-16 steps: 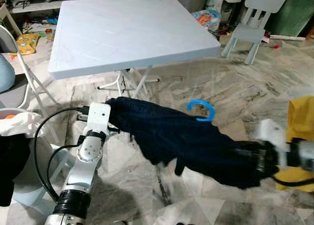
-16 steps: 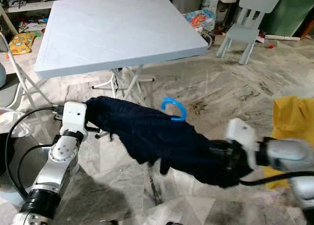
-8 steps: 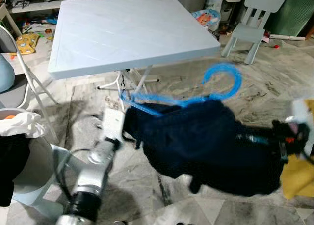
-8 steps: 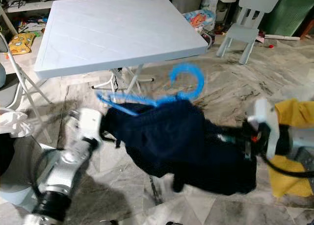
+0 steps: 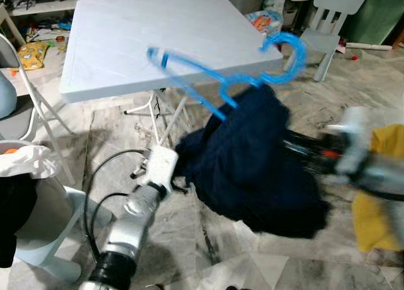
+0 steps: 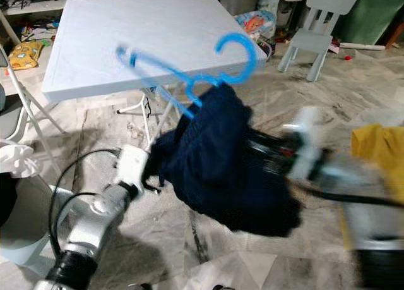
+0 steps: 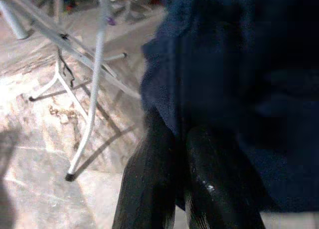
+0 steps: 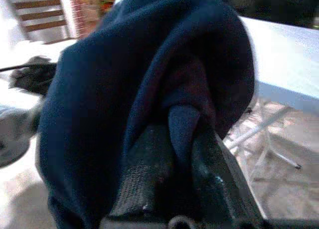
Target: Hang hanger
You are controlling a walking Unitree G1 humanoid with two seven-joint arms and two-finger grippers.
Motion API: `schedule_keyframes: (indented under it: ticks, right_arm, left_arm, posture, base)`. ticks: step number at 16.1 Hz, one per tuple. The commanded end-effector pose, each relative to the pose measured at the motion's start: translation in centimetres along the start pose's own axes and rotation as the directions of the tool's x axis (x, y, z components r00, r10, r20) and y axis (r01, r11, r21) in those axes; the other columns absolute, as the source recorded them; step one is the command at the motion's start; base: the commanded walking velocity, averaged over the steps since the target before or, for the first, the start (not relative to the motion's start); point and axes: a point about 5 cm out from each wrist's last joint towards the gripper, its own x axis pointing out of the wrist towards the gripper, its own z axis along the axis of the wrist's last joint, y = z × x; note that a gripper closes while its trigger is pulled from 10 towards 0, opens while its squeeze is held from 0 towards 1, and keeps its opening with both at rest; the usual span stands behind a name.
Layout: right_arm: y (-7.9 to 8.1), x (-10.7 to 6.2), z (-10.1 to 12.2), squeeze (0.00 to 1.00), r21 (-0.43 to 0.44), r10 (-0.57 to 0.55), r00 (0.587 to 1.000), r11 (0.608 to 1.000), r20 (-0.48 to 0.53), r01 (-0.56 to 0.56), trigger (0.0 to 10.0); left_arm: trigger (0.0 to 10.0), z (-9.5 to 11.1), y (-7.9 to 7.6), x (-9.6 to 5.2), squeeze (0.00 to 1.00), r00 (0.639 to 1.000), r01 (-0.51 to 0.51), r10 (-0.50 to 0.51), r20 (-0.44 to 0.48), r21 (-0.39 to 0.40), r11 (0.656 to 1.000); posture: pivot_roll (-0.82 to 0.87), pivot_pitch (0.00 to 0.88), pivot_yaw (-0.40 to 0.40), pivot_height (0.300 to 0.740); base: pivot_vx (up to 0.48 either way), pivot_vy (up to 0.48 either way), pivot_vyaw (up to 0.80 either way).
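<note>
Both jaws pinch the dark garment [image 5: 252, 157]: left gripper [image 7: 182, 154] at its left edge, right gripper [image 8: 182, 139] inside a fold. Above them the blue hanger [image 5: 221, 75] rides tilted, hook toward the table's [image 5: 126, 43] right corner (blurred, probably nearer the right arm).

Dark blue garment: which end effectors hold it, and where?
Both. The left end effector pinches the dark blue garment at its left edge; the right end effector pinches a fold.

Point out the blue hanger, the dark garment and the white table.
blue hanger [image 6: 237, 50], right eye view, on its hook
dark garment [image 5: 252, 170], left eye view, mid cloth
white table [image 5: 120, 31], left eye view, bare tabletop
</note>
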Motion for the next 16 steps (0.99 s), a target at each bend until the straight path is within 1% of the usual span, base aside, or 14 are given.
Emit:
schedule_keyframes:
  ticks: [1,3,4,5,7,8,9,10,11,12,13,14,15,16]
  right_arm:
    - [-0.2,0.4,0.1,0.0,-0.039,-0.064,0.998,0.997,0.006,0.064,10.0]
    - [0.8,1.2,-1.4,0.0,-0.047,-0.064,0.997,0.997,-0.037,0.062,10.0]
    - [0.9,1.5,-1.8,0.0,-0.082,-0.083,0.995,0.994,-0.057,0.078,10.0]
    - [0.1,1.9,-3.2,0.0,-0.208,-0.159,0.974,0.97,-0.161,0.124,10.0]
    - [-1.2,1.9,-4.2,0.0,-0.35,-0.227,0.952,0.926,-0.207,0.145,10.0]
    - [-2.0,1.9,-4.3,0.0,-0.379,-0.274,0.938,0.908,-0.213,0.179,10.0]
    - [-2.3,1.9,-4.3,0.0,-0.387,-0.287,0.933,0.903,-0.215,0.189,10.0]
    - [-2.5,1.9,-4.4,0.0,-0.446,-0.288,0.931,0.88,-0.224,0.164,10.0]
    - [-2.4,1.7,-5.0,0.0,-0.511,-0.254,0.933,0.855,-0.255,0.093,10.0]
    - [-2.5,1.4,-5.4,0.0,-0.521,-0.23,0.93,0.852,-0.286,0.05,10.0]
    - [-2.6,0.6,-5.8,0.0,-0.574,-0.186,0.922,0.817,-0.341,-0.047,10.0]
    - [-2.6,0.4,-5.9,0.0,-0.584,-0.175,0.918,0.808,-0.356,-0.072,10.0]
    - [-2.7,-0.8,-6.4,0.0,-0.578,-0.104,0.899,0.795,-0.426,-0.182,10.0]
    - [-2.8,-1.5,-6.5,0.0,-0.571,-0.072,0.883,0.786,-0.464,-0.237,10.0]
  left_arm:
    - [10.0,-0.6,-0.6,-0.3,1.0,0.999,0.031,-0.03,-0.017,0.03,0.999]
    - [10.0,-0.3,-1.7,-0.7,1.0,0.996,0.084,-0.086,0.025,0.052,0.995]
    - [10.0,-0.4,-2.3,-0.9,1.0,0.992,0.12,-0.122,0.029,0.073,0.99]
    - [10.0,-0.4,-3.3,-1.2,1.0,0.977,0.198,-0.207,0.043,0.158,0.967]
    - [10.0,-0.6,-3.6,-1.3,1.0,0.969,0.231,-0.243,0.033,0.206,0.951]
    - [10.0,-0.8,-3.6,-1.3,1.0,0.968,0.238,-0.249,0.023,0.224,0.945]
    - [10.0,-0.9,-3.6,-1.3,1.0,0.969,0.236,-0.247,0.018,0.238,0.942]
    - [10.0,-1.0,-3.3,-1.3,1.0,0.97,0.225,-0.241,0.023,0.281,0.933]
    - [10.0,-0.8,-3.0,-1.5,1.0,0.972,0.211,-0.233,0.043,0.286,0.935]
    - [10.0,-0.6,-2.9,-1.6,1.0,0.97,0.207,-0.234,0.06,0.29,0.934]
    - [10.0,-0.2,-2.5,-1.9,1.0,0.962,0.215,-0.256,0.091,0.322,0.922]
    - [10.0,-0.2,-2.3,-2.0,1.0,0.96,0.219,-0.263,0.095,0.334,0.917]
    - [10.0,-0.5,-1.7,-2.2,1.0,0.957,0.231,-0.279,0.078,0.379,0.896]
    - [10.0,-0.5,-1.6,-2.5,1.0,0.949,0.251,-0.306,0.08,0.402,0.881]
  posture:
    - [0.0,0.135,-0.027,0.74]
    - [0.01,0.137,-0.03,0.74]
    - [0.01,0.139,-0.031,0.74]
    - [0.01,0.137,-0.037,0.74]
    - [0.0,0.132,-0.039,0.74]
    - [0.01,0.128,-0.043,0.74]
    - [0.01,0.128,-0.044,0.74]
    - [0.01,0.126,-0.044,0.74]
    - [0.01,0.126,-0.043,0.74]
    - [0.01,0.126,-0.043,0.74]
    - [0.02,0.123,-0.042,0.74]
    - [0.02,0.123,-0.042,0.74]
    - [0.02,0.121,-0.038,0.74]
    - [0.02,0.121,-0.038,0.74]
  base:
    - [0.0,0.0,0.0]
    - [0.0,0.0,0.0]
    - [0.0,0.0,0.0]
    - [0.0,0.0,0.0]
    - [0.0,0.0,0.0]
    - [0.0,0.0,0.0]
    - [0.0,0.0,0.0]
    - [0.0,0.0,0.0]
    - [0.0,0.0,0.0]
    - [0.0,0.0,0.0]
    - [0.0,0.0,0.0]
    - [0.0,0.0,0.0]
    - [0.0,0.0,0.0]
    - [0.0,0.0,0.0]
